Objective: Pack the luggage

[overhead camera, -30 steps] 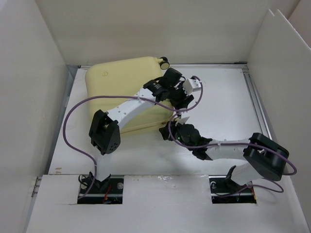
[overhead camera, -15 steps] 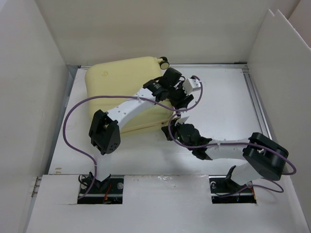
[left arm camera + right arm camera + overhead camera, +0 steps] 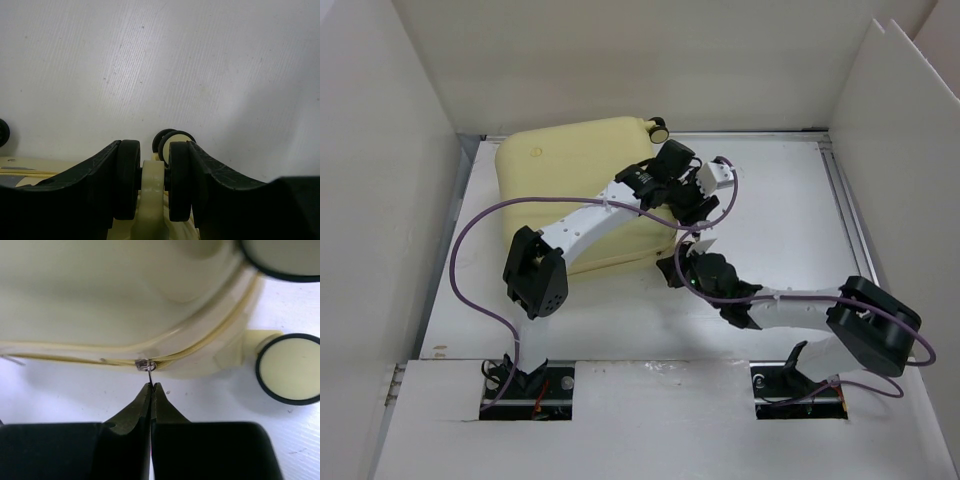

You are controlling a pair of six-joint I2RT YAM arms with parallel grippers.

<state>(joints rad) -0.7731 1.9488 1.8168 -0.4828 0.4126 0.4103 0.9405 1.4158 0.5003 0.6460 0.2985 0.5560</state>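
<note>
The luggage [image 3: 570,170] lies closed on the white desk [image 3: 770,220], a pale yellow hard shell of smooth, faintly glossy plastic with a rounded square shape. It is the largest thing there, and a small black-rimmed wheel [image 3: 658,128] juts from its far right corner.

The left arm reaches across the luggage lid to the shell's right edge. There the left claw [image 3: 694,215] is drawn in on a caster [image 3: 152,182]. In the left wrist view, the claw's [image 3: 155,167] two black fingers press from either side on rounded black treads flanking a narrow cream stem. Another wheel [image 3: 175,139] with a cream face stands just behind the caster. The desk [image 3: 175,65] beyond shows a fine ribbed grain.

The right claw [image 3: 683,258] sits at the luggage's near right corner. In the right wrist view, its [image 3: 151,387] tapered black fingers are pressed tip to tip with no gap, nipping a thin wire-like zip pull [image 3: 149,374]. The pull hangs from a small metal slider [image 3: 145,364] on the luggage's seam. That seam is a slim raised band curving round the shell's corner. To the right of the slider is a round wheel [image 3: 287,369], a flat cream disc ringed in black, on a stubby cream mount just off the luggage wall.
</note>
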